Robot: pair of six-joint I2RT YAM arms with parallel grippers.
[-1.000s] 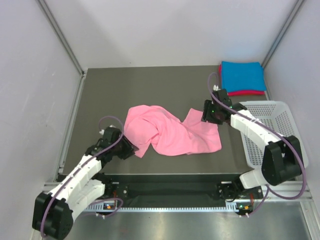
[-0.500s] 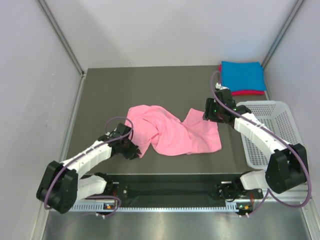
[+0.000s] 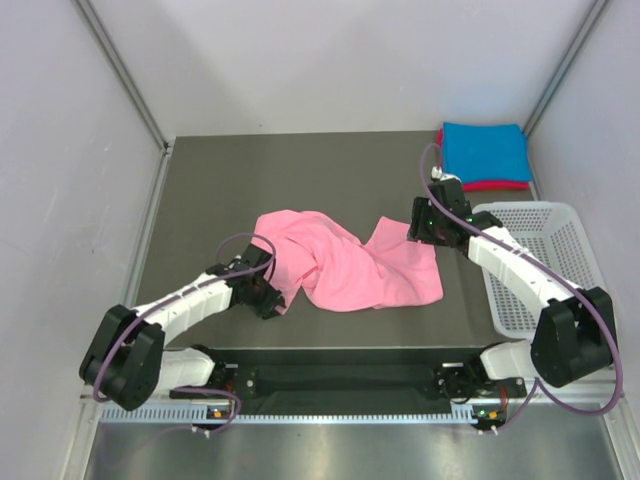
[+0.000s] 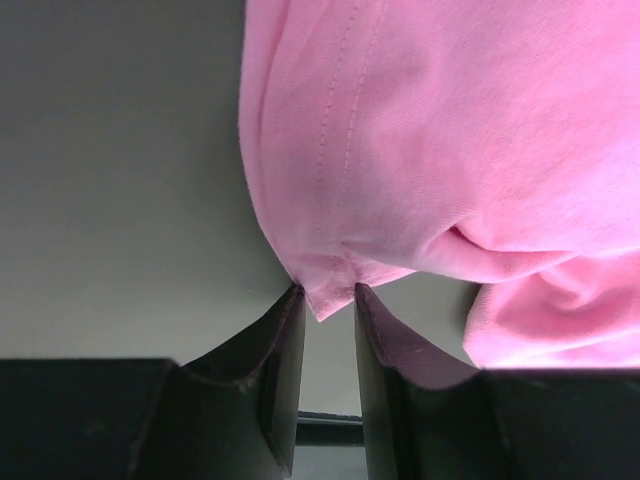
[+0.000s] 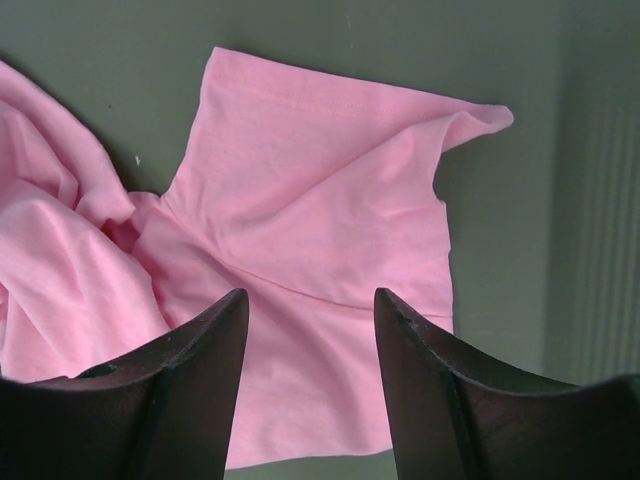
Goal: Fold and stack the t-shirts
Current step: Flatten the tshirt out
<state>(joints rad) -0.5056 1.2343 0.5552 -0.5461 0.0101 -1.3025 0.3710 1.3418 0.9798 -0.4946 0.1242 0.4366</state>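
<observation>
The light pink t-shirt (image 3: pixel 340 262) lies crumpled and unfolded in the middle of the table. My left gripper (image 3: pixel 272 302) is at its near-left corner. In the left wrist view the jaws stand a narrow gap apart with the corner of the pink cloth (image 4: pixel 450 130) between the tips of the left gripper (image 4: pixel 326 290). My right gripper (image 3: pixel 425 228) hovers open over the shirt's far-right part, above the flat pink cloth (image 5: pixel 320 200) seen between its fingers (image 5: pixel 310 300). The bright blue t-shirt (image 3: pixel 485 150) lies folded on the folded magenta-red one (image 3: pixel 495 186) at the back right.
A white mesh basket (image 3: pixel 560 250) stands along the right edge, beside the right arm. Grey walls close in the left, right and back sides of the dark table (image 3: pixel 250 180).
My left arm has lowered its fingers at the shirt's near-left corner. My right gripper has shifted slightly over the shirt's far-right part. The shirt has not visibly moved.
</observation>
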